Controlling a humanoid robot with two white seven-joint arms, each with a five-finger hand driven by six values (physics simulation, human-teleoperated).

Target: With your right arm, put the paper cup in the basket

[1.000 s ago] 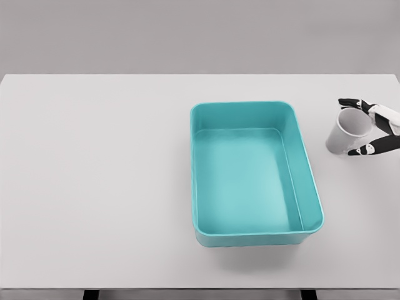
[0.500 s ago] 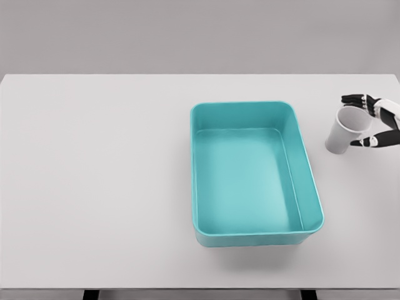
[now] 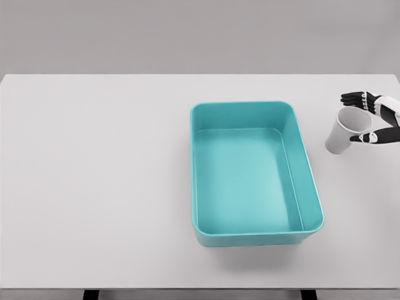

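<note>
One hand is in view, the right hand [image 3: 373, 119], a black-fingered, white-backed five-finger hand entering at the right edge of the frame, a little above mid-height. Compared with the frame half a second earlier, the change is slight: the thumb has closed in a little toward the cup wall and now sits marginally higher, while the upper fingers [image 3: 354, 97] remain at nearly the same place. Against the frame one second earlier, the hand has withdrawn somewhat toward the right edge and the cup stands a shade higher in the picture.

The white paper cup [image 3: 345, 130] is at the right of the frame, tilted, with its open mouth toward the upper right and its base toward the lower left. Its rim lies between the upper fingers, which curl above it, and the thumb, which presses against its lower right side. The hand is closed around the cup at the rim end. Whether the cup's base touches the surface cannot be told.

The teal rectangular plastic basket [image 3: 309, 181] sits at centre right on the white table [image 3: 94, 187], with its long side running away from the camera. The cup is outside the basket, just to the right of its upper right corner, with a clear strip of table between them.
</note>
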